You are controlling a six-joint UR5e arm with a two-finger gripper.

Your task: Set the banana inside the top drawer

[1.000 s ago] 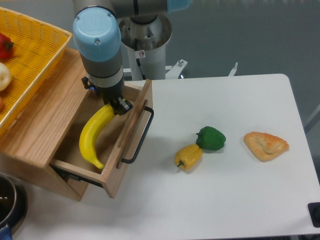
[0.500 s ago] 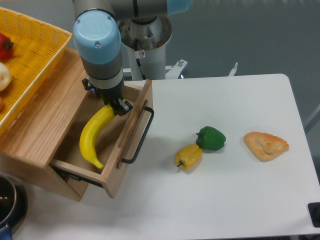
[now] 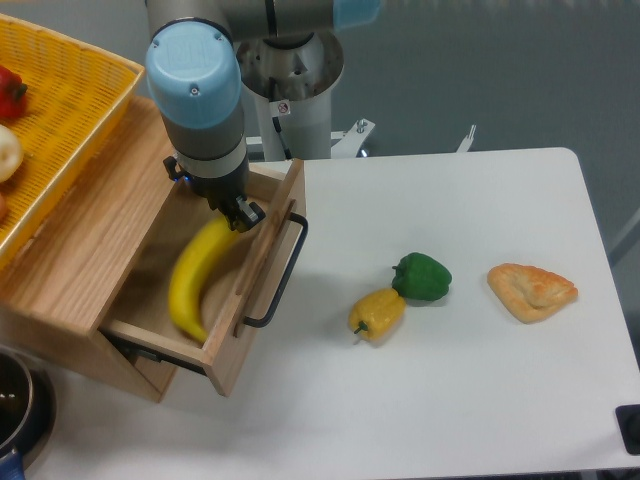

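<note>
The banana (image 3: pixel 195 280) is long and bright yellow, and it looks blurred inside the open top drawer (image 3: pixel 262 285), lying lengthwise along the drawer's inside. The drawer is light oak with a black bar handle (image 3: pixel 280 275) and is pulled out toward the table. My gripper (image 3: pixel 238 212) hangs over the drawer's back end, just above the banana's upper tip. Its fingers are largely hidden behind the wrist, and the banana has come free of them.
A yellow woven basket (image 3: pixel 60 110) with produce sits on the cabinet top at the left. On the white table lie a yellow pepper (image 3: pixel 378 312), a green pepper (image 3: pixel 422 276) and a pastry (image 3: pixel 531 290). A dark pot (image 3: pixel 15 400) shows at the bottom left.
The banana has slipped down and slightly right into the drawer and is now blurred, while the gripper stayed in place. It appears to have been let go.
</note>
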